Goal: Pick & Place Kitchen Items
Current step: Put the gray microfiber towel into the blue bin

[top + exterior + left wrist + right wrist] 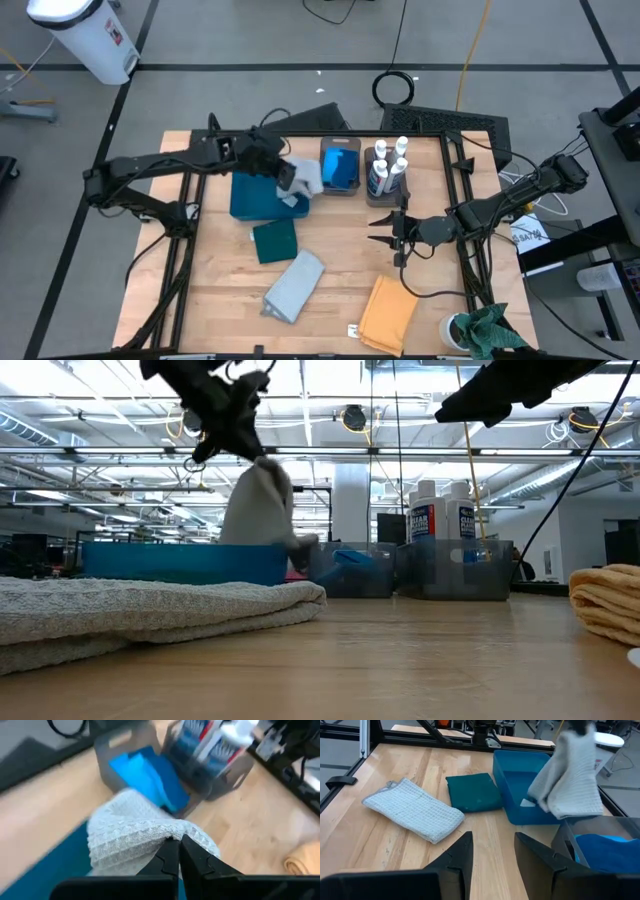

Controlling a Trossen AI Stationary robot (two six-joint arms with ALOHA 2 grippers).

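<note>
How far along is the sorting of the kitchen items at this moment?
Done: white bottles stand in one bin, blue cloths lie in the other. In hand: the left tool holds a pale grey cloth above the teal tray. Left on the table: a dark teal cloth, another grey cloth, a mustard cloth.

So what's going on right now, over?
Left gripper shut on pale grey cloth, hanging over the teal tray. Right gripper open, empty, waiting beside the bottle bin. Nothing in the way.

I see a pale grey waffle-weave cloth hanging limp above the table. A dark teal folded cloth, a second grey cloth and a mustard yellow cloth lie flat.
</note>
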